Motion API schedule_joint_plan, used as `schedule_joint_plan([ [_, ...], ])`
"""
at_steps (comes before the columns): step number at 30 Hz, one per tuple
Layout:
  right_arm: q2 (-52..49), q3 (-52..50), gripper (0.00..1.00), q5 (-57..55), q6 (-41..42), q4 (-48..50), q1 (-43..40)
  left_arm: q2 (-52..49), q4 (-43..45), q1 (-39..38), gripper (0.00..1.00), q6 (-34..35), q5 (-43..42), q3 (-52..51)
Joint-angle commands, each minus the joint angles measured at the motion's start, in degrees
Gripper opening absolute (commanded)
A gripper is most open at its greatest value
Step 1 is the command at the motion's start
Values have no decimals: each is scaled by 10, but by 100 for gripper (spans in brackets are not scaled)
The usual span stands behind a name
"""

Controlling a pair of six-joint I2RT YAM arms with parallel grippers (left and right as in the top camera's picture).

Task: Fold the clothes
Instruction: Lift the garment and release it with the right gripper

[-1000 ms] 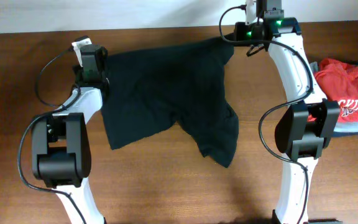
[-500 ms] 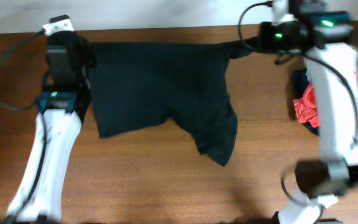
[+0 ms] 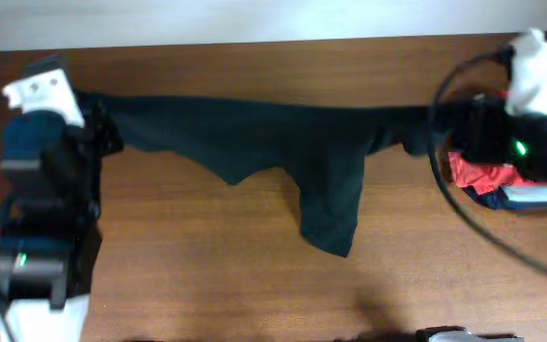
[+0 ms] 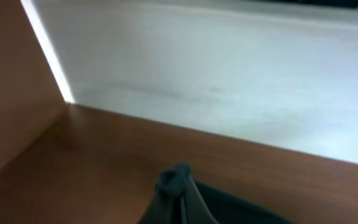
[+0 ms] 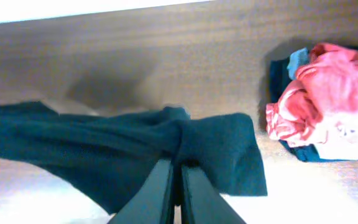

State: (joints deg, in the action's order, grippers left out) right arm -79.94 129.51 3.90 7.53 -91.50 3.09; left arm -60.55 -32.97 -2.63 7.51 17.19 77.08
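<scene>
From above, the shirt [image 3: 283, 142] is pulled into a long dark band running left to right over the far part of the table [image 3: 188, 275], with one loose flap drooping toward the near side. The left gripper [image 3: 98, 119] has its left end and the right gripper [image 3: 471, 118] its right end. A red shirt [image 3: 478, 171] lies at the far right, and a white wall [image 3: 254, 19] runs behind the brown wood.

In the left wrist view, the jaws are pressed together on a small tuft of shirt over the wood, with the pale wall beyond.

In the right wrist view, the jaws pinch a bunched corner, and the shirt trails off to the left. The red shirt sits on a blue garment [image 5: 281, 68] nearby.
</scene>
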Motion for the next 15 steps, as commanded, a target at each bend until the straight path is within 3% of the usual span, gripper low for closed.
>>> schedule_joint_plan([
  [1, 57, 5, 5, -38, 5, -13, -6, 54, -18, 5, 1, -7, 21, 5],
  [9, 149, 7, 6, -72, 26, -58, -6, 173, -56, 5, 1, -7, 23, 5],
  [13, 180, 10, 11, -77, 38, -58, -6, 208, -64, 5, 1, -7, 23, 5],
  [15, 180, 9, 7, -76, 40, -58, -6, 209, -72, 5, 1, -7, 23, 4],
])
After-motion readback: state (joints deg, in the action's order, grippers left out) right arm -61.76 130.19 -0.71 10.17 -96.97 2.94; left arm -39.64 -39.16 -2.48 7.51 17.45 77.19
